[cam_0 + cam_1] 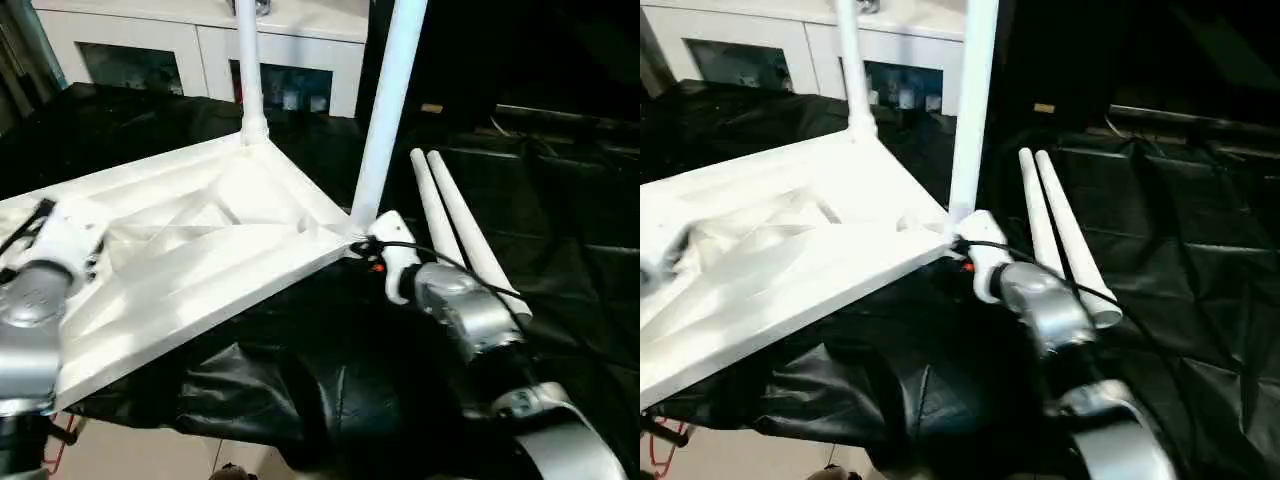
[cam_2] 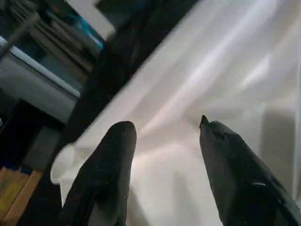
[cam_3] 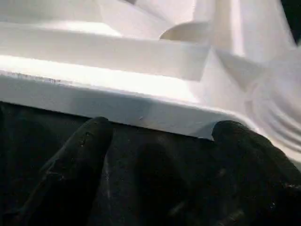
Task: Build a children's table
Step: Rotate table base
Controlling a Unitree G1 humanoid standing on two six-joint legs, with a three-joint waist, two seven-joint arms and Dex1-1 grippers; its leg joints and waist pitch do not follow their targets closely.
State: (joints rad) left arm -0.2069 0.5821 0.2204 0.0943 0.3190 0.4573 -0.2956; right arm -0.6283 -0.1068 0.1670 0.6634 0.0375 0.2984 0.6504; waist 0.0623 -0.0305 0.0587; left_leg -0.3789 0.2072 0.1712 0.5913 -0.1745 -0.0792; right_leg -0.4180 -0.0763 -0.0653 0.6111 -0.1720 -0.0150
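right arm [image 1: 470, 315] beside tabletop [image 1: 200, 260] (legs upright)

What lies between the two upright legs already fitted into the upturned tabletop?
Between the far leg and the near leg runs one short edge of the tabletop, with its ribbed underside facing up. The left eye view shows it.

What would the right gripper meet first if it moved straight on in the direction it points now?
Most likely the side rim of the upturned tabletop. In the right wrist view the right gripper stands open, its two black fingers just short of that white edge, near a corner. The depth is hard to judge.
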